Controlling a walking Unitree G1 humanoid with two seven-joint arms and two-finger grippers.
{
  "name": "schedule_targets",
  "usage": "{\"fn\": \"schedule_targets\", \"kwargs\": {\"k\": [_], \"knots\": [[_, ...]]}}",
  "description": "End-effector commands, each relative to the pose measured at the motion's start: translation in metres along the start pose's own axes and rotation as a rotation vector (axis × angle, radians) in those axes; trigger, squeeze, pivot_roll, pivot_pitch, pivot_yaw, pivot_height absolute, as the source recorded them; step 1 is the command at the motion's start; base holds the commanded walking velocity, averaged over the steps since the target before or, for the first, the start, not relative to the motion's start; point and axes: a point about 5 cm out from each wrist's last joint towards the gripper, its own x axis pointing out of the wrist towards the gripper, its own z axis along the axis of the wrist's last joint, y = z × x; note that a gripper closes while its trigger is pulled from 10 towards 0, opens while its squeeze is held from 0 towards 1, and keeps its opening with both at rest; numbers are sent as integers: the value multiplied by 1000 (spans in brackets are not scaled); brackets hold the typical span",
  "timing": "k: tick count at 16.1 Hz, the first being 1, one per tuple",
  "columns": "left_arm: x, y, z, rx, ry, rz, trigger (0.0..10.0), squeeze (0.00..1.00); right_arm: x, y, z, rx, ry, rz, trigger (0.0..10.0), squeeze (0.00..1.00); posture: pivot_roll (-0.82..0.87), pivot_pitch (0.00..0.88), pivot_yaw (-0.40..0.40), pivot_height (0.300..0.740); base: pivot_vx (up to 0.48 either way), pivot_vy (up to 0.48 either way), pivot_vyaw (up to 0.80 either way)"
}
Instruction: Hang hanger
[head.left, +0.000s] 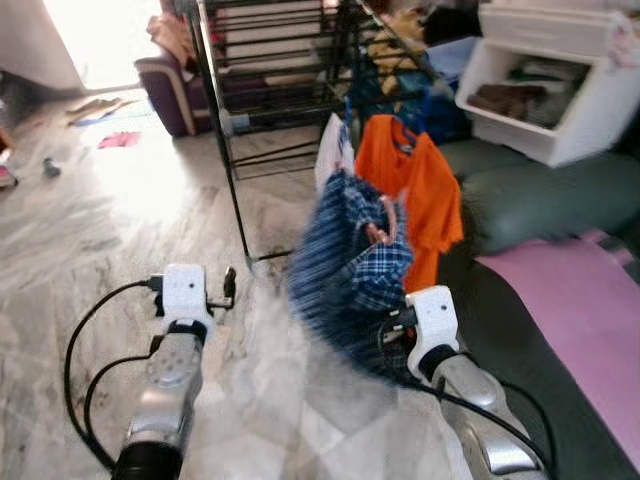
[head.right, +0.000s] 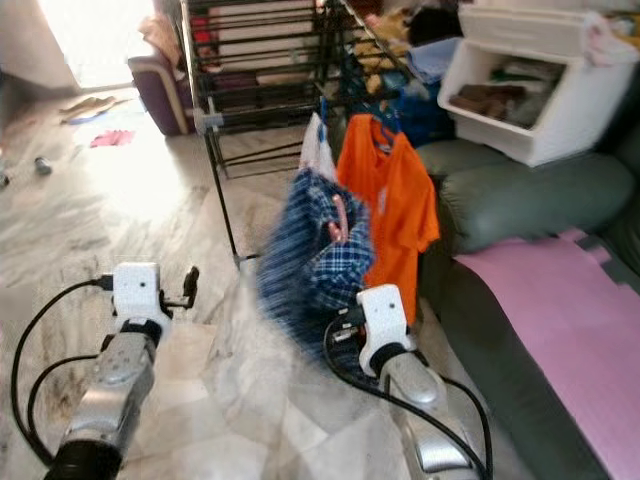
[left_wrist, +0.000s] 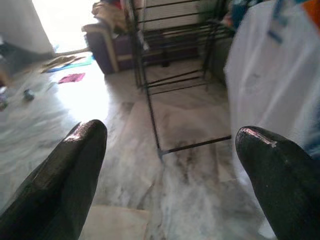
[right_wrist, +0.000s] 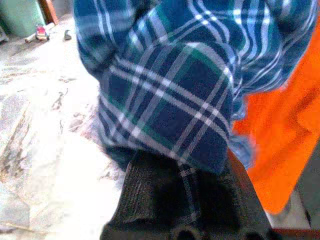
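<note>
1. Right gripper raised in front of the rack, jaws pinching the blue plaid shirt; cloth draped over the fingers in the right wrist view, so the exact grip point hidden
2. Pinkish hanger poking out of the shirt's collar, carried with the shirt in mid-air above the floor, just beside the orange shirt
3. Orange shirt already hung from the rack's near edge, with a white garment next to it
4. Plaid shirt blurred, likely swinging; hook of its hanger too smeared to locate, apparently not yet on any bar
5. Left gripper held out low over the floor, to the left of the rack's leg, jaws spread wide and holding nothing, as shown by the black fingers in the left wrist view
6. Judged roughly midway: pick-up and carry done; still left: lifting the hook to the rack's edge, seating it on a bar, letting go
7. Sofa and pink mat close on the right, leaving little side room
</note>
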Motion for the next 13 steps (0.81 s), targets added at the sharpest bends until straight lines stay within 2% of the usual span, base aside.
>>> {"fn": "schedule_targets", "kwargs": {"k": [1, 2, 7, 10, 13], "knots": [[-4, 14, 1, 21, -10, 50, 10000, 0, 4, 6, 6, -16, -32, 16, 10000, 0, 12, 0, 6, 740, 458, 0, 0], [-7, 16, 0, 22, -8, 59, 10000, 0, 4, 5, 5, -22, -29, 14, 10000, 0, 13, 0, 5, 740, 454, 0, 0], [-10, 16, 1, 37, 1, 59, 10000, 0, 4, 11, 9, -9, -45, 39, 10000, 0, -28, 0, 23, 740, 430, 0, 800], [-5, 10, 2, 46, 15, 27, 10000, 0, 3, 5, 8, 0, -41, -13, 10000, 0, -50, 0, 42, 740, 370, 286, 0], [4, 1, 5, 12, 19, 8, 10000, 0, 6, -3, 11, 10, -40, -110, 10000, 0, -67, 0, 43, 740, 0, 0, 0]]}}
